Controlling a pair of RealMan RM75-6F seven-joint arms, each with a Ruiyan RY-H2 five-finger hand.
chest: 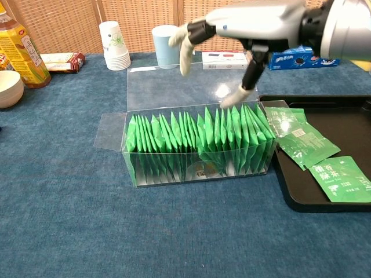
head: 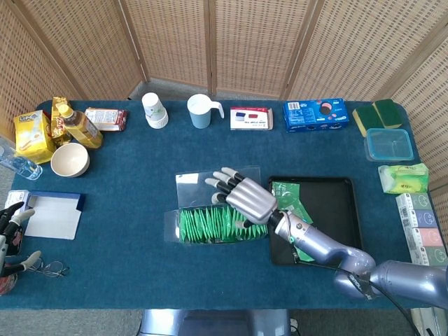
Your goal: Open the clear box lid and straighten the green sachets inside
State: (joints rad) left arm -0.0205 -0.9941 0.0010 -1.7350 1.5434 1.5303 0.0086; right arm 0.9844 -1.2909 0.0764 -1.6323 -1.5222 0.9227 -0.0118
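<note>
Box: mid-surface, lid tipped back, green sachets upright inside.
Right hand: spread above them, holding nothing.
Handling: sachets look light, floppy; nudge top edges.

The right hand is silver-grey metal with black-jointed, pale-tipped fingers on a glossy silver arm.

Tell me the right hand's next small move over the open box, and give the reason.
Probably lower the right hand onto the tops of the green sachets. The clear box lid already stands open, the hand hovers spread above the row holding nothing, and the sachets lean unevenly.
</note>
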